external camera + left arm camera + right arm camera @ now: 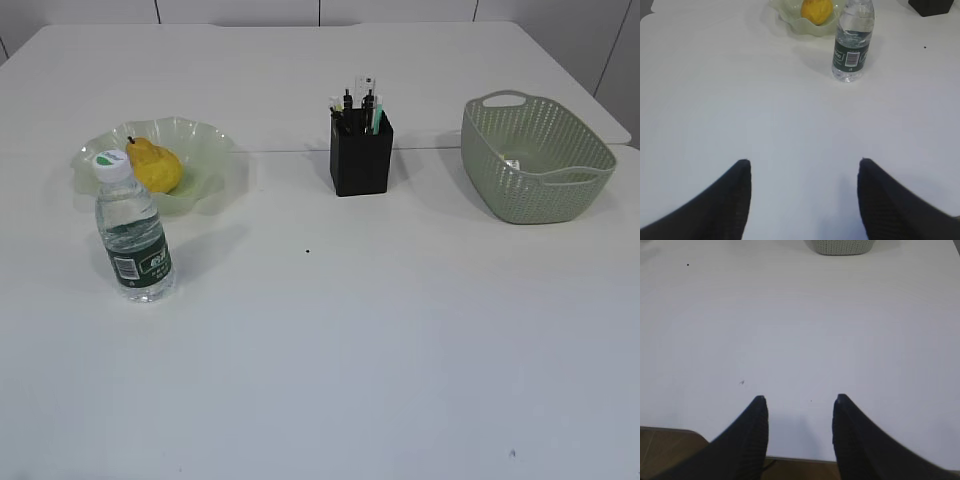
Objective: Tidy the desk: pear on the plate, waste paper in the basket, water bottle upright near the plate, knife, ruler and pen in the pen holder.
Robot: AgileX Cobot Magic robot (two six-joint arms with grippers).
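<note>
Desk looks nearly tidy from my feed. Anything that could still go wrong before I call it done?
Two small risks. The water bottle stands upright close to the ruffled rim of the plate that holds the pear; an arm sweeping through there could topple it. The pen holder is packed with tall items sticking above its rim, so a bump might tip it. Both sets of jaws are open, empty and well back.

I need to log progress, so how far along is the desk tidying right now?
It looks nearly finished. The pear lies on the plate, the water bottle stands upright beside it, and several items stand in the pen holder. Something pale sits in the basket, too small to identify. Both claws, left and right, are open, holding nothing.
</note>
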